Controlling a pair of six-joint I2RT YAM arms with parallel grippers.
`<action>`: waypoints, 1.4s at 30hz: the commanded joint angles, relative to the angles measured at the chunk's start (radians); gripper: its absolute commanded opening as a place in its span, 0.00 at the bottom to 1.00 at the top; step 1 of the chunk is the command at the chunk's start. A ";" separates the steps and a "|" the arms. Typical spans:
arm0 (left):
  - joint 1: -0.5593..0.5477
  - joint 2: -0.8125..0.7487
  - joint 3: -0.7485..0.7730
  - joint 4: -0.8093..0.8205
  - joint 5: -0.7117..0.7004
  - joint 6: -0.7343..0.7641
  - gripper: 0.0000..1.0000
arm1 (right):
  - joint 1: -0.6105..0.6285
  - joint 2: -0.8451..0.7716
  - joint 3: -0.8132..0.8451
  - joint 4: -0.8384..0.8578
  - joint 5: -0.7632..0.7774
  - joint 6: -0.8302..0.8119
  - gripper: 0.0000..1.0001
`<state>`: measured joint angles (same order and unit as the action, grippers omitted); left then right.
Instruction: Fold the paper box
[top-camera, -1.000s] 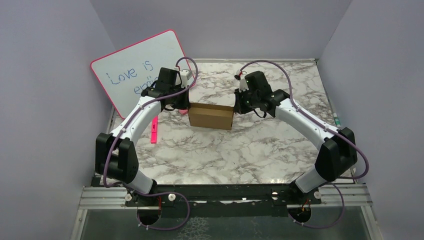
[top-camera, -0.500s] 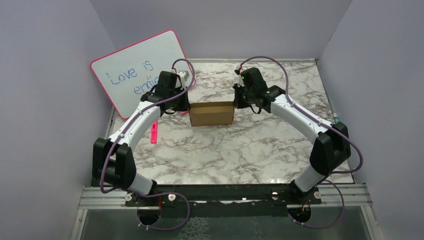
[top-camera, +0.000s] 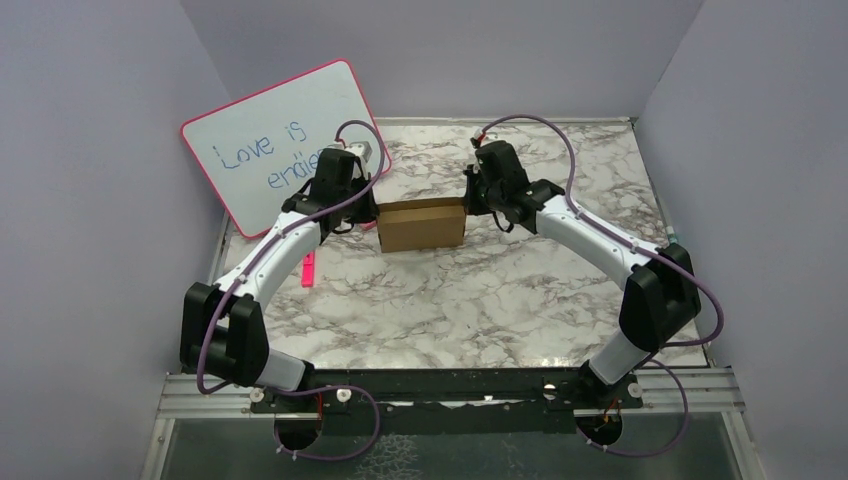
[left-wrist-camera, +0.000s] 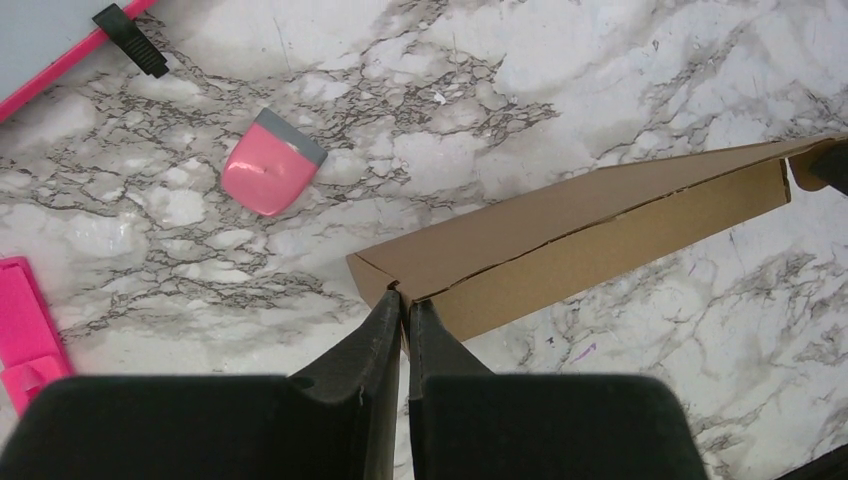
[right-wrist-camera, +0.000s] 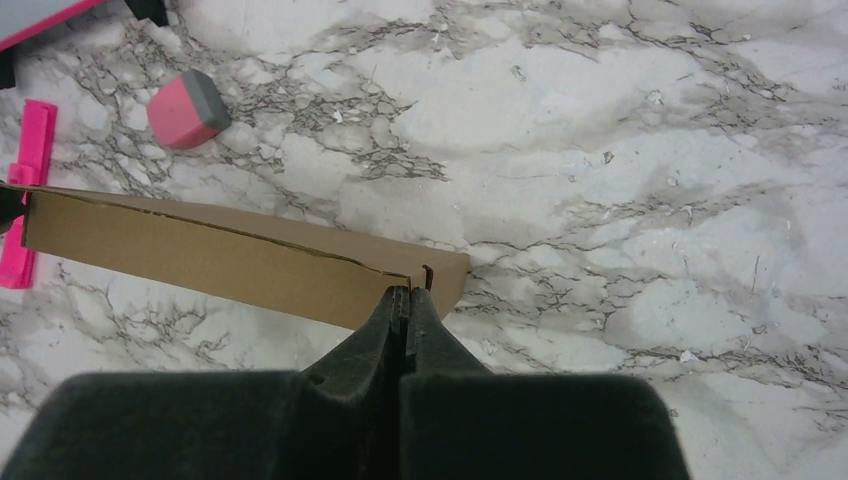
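Top external view: paper box (top-camera: 422, 225) toward the surface's (top-camera: 480, 300) far edge; left tool (left-wrist-camera: 403, 300) and right tool (right-wrist-camera: 405, 295) each clamp one end, apparently bracing its seam.

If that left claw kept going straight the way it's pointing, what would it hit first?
The paper box: the left gripper has its jaws closed at the box's corner, seemingly pinching it.

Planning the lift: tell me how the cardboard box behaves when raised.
The paper box is probably light: thin, folded cardboard. It may flex or reopen, since its top seam gapes slightly. Pinched only at its ends by the left gripper and right gripper, it could sag.
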<state>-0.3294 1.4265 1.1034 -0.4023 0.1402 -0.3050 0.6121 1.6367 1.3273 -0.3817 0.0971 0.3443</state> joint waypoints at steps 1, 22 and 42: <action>-0.008 -0.017 -0.027 0.065 -0.036 -0.036 0.07 | 0.019 0.004 -0.038 0.067 0.048 0.033 0.01; -0.031 -0.104 -0.163 0.192 -0.146 -0.075 0.08 | 0.081 -0.073 -0.245 0.253 0.168 0.032 0.01; -0.143 -0.212 -0.307 0.335 -0.418 -0.086 0.15 | 0.106 -0.123 -0.322 0.352 0.163 0.028 0.01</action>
<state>-0.4671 1.2545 0.8185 -0.0956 -0.2104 -0.3866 0.7063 1.5272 1.0367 -0.0124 0.2752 0.3660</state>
